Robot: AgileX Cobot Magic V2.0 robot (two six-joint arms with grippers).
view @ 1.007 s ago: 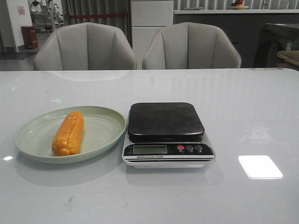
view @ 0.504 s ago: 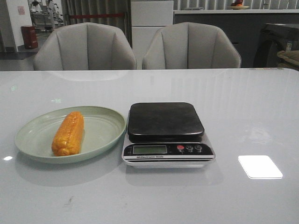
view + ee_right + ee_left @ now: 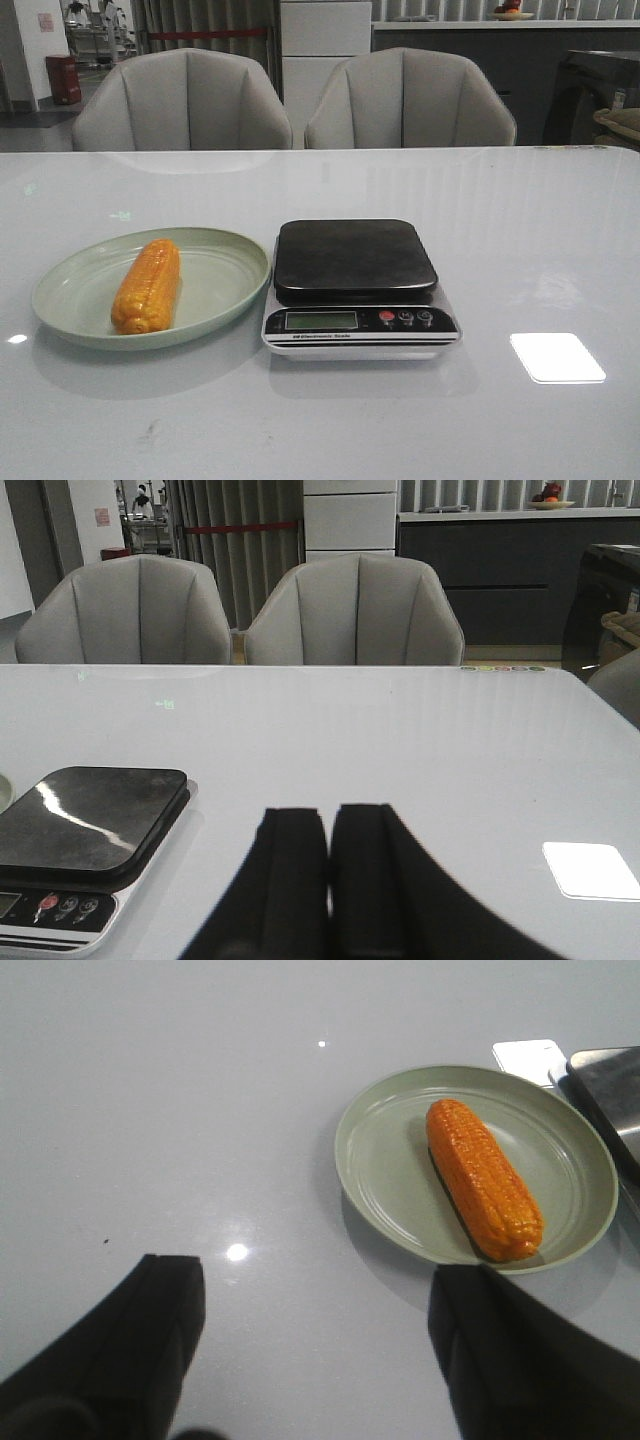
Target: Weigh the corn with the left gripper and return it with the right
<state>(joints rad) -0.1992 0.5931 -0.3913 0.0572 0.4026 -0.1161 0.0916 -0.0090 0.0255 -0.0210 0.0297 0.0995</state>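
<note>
Lying lengthwise near-to-far on the left plate (image 3: 225,280), the corn (image 3: 147,286) sits closest to the left gripper (image 3: 315,1345), spread wide and empty; right gripper (image 3: 328,865) is clenched.

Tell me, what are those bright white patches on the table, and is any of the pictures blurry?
Front view: the white patch is glare from a light reflected off the glossy table; the corn and scale look sharp. Left wrist view: small glints shine on the tabletop, and the left gripper fingers are dark and soft-edged. Right wrist view: a streak gleams on the scale platform.
</note>
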